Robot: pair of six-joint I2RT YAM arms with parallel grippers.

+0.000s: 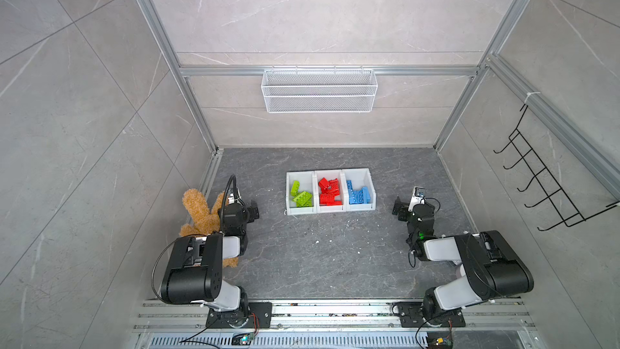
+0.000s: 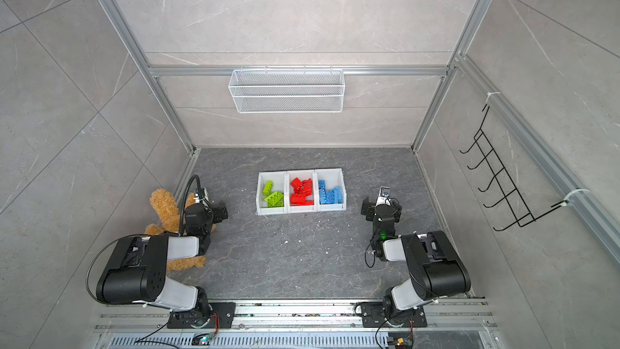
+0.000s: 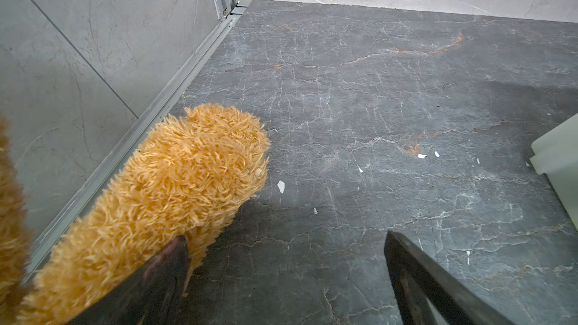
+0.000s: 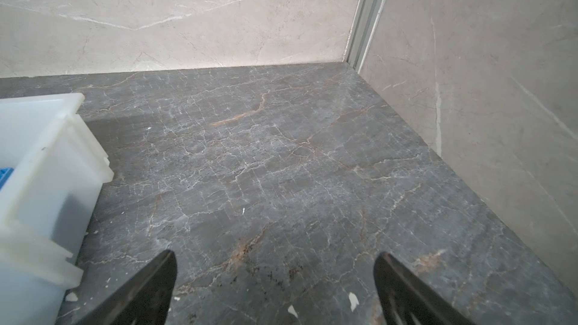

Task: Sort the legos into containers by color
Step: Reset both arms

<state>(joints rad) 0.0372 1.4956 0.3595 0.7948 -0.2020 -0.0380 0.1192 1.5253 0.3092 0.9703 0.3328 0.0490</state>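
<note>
Left gripper: jaws spread wide, nothing between them. It hangs over bare tabletop. The plush toy is right beside one finger; can't tell if they touch, but it's not grasped.

Right gripper: also released and empty, hovering over the tabletop just beside the outer wall of the containers.

Sort status in both top views:
- green legos are in the container at the left gripper's end of the row
- red legos are in the middle one
- blue legos are in the one at the right gripper's end
- no mixed colours that I can make out

The containers sit mid-tabletop towards the back wall, and both grippers stand well apart from their open tops. No brick is loose on the tabletop, only small white flecks. Spots under the arms and the plush toy are hidden, so a stray there can't be ruled out.

Judgement: the sort looks done, or all but done. Nothing visible is left to pick.
</note>
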